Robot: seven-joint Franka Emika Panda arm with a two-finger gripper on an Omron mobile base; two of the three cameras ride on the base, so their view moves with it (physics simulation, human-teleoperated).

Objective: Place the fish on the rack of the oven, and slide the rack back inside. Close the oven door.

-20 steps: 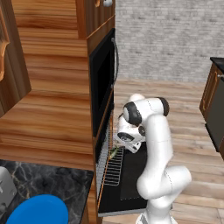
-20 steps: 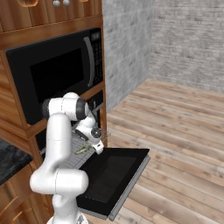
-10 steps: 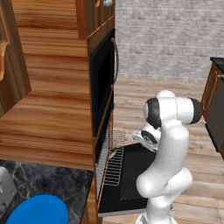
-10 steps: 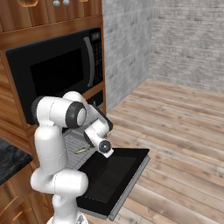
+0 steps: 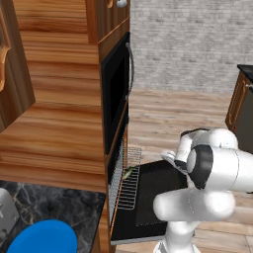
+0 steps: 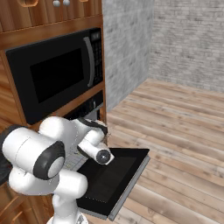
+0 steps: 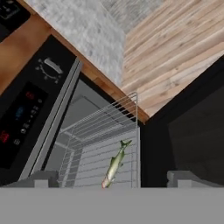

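The fish [image 7: 114,162] lies free on the rack [image 7: 100,144], slender and yellowish green, tail toward the rack's front edge. The rack sticks out of the oven [image 5: 116,163] over the oven door [image 5: 158,197], which hangs open and flat. In the left base view the fish [image 5: 127,173] rests near the rack's [image 5: 129,185] inner left part. My gripper [image 7: 113,180] hovers over the oven door, apart from the fish, open, with nothing between its fingertips [image 7: 43,178]. In the right base view my arm covers most of the rack, and the door [image 6: 118,175] juts toward the floor.
The black microwave [image 6: 57,72] sits above the oven in the wooden cabinetry. A dark stone counter [image 5: 44,207] with a blue plate [image 5: 44,239] lies at lower left. Open wooden floor [image 6: 175,131] spreads to the right of the door. A dark cabinet [image 5: 242,104] stands far right.
The jaws have spread open and let go of the fish, which stays on the rack. The hand has drawn back from the oven opening, out over the door.
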